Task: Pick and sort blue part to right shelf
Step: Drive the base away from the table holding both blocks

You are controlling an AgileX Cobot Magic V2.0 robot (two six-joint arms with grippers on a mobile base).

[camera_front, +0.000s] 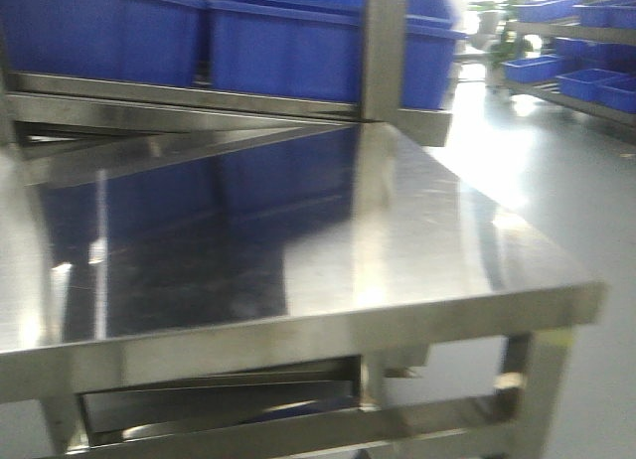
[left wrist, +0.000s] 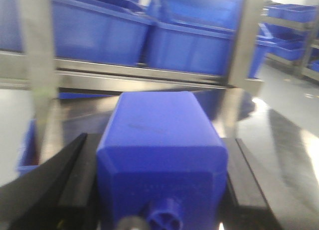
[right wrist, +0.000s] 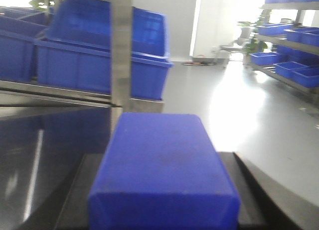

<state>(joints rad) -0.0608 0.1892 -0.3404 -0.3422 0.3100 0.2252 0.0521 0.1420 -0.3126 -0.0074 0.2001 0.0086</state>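
In the right wrist view my right gripper is shut on the blue part, a deep-blue block with bevelled edges; its cap is hidden. Black fingers press both of its sides. My left gripper is shut on a similar blue block that has a small round stud facing the camera. A stainless-steel rack carrying large blue bins stands just beyond a steel table. Neither gripper shows in the front view.
An upright steel post of the rack rises in front of the bins. More racks with blue bins line the far right across a pale floor. The table's right edge drops off to the floor.
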